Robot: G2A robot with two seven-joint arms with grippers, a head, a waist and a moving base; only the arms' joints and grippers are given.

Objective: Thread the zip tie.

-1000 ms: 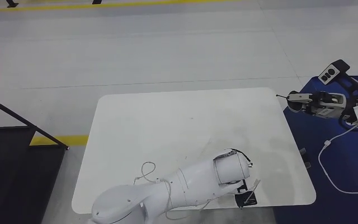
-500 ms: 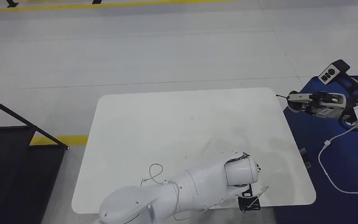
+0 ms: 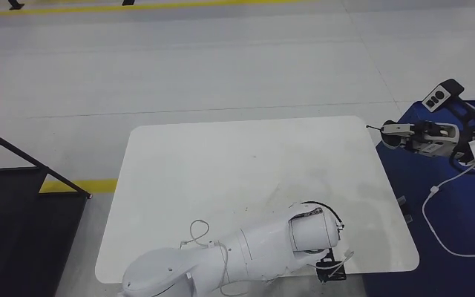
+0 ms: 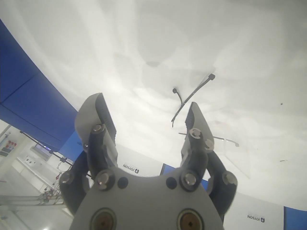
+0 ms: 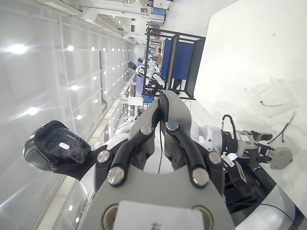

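Two black zip ties (image 4: 191,94) lie crossed on the white table (image 4: 168,25), just beyond my left gripper (image 4: 145,100), which hangs open over the table with nothing between its fingers. A third thin tie (image 4: 223,139) lies by a clear plastic bag (image 4: 235,159). In the top view this arm's gripper (image 3: 332,267) sits at the table's front right edge. My right gripper (image 5: 163,95) is held up off the table, shut on a thin black zip tie (image 5: 160,149) that runs down between its fingers. The right wrist view also shows the left gripper (image 5: 273,146) beside the crossed ties (image 5: 285,126).
A blue bench (image 3: 445,245) right of the table carries a white cable (image 3: 438,204). A black frame (image 3: 30,167) stands to the table's left. Most of the table (image 3: 245,163) is bare.
In the top view, the arm has shifted slightly right and toward the table's front edge, carrying its gripper closer to that edge.
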